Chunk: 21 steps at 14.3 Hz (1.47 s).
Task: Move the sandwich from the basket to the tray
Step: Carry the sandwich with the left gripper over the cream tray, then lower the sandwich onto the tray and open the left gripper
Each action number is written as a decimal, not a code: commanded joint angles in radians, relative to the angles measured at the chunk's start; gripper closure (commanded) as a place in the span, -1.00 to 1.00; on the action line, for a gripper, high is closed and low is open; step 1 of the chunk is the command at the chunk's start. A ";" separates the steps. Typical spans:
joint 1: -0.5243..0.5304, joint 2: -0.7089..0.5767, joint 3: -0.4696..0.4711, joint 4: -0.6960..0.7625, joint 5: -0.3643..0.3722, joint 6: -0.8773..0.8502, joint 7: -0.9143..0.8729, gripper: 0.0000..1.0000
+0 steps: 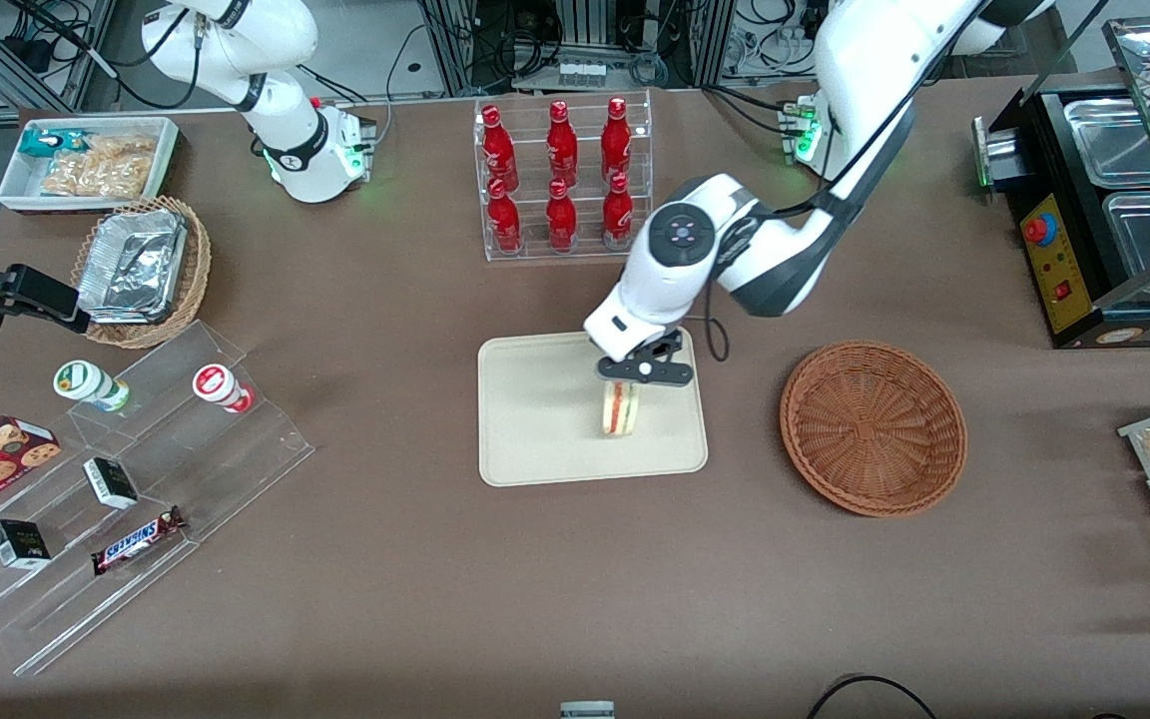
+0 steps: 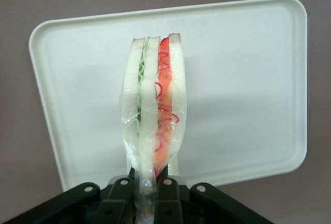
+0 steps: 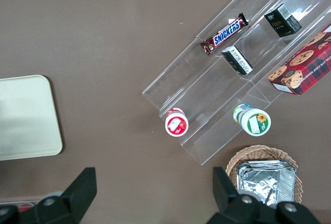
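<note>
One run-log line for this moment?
gripper: shut on sandwich, over tray | basket: empty | release: not yet

My working arm is glossy white with dark grey joint bands, a round dark cap marked with small buttons, a thin black cable, green base lights; its claw (image 1: 628, 356) is black, with what look like silver screws.

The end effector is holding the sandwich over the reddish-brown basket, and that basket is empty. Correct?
Not quite. The end effector holds the sandwich over the tray, as the front view shows. The basket beside it is indeed empty.
</note>
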 commanded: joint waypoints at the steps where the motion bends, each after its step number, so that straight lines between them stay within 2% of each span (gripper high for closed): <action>1: -0.067 0.141 0.015 0.157 0.130 -0.017 -0.149 0.75; 2: -0.084 0.167 0.022 0.181 0.157 -0.018 -0.184 0.75; 4: -0.111 0.191 0.042 0.206 0.164 -0.018 -0.199 0.75; 7: -0.117 0.203 0.042 0.214 0.165 -0.018 -0.199 0.57; 8: -0.117 0.203 0.042 0.214 0.165 -0.018 -0.197 0.35; 9: -0.117 0.203 0.042 0.211 0.165 -0.018 -0.197 0.01; 10: -0.117 0.203 0.042 0.211 0.167 -0.018 -0.192 -0.79; 11: -0.117 0.201 0.042 0.208 0.167 -0.018 -0.191 -1.00; 17: -0.093 0.116 0.099 0.211 0.155 -0.035 -0.199 -1.00; 19: -0.093 0.058 0.125 0.209 0.153 -0.067 -0.195 -1.00; 21: -0.047 -0.008 0.131 0.206 0.147 -0.118 -0.191 -1.00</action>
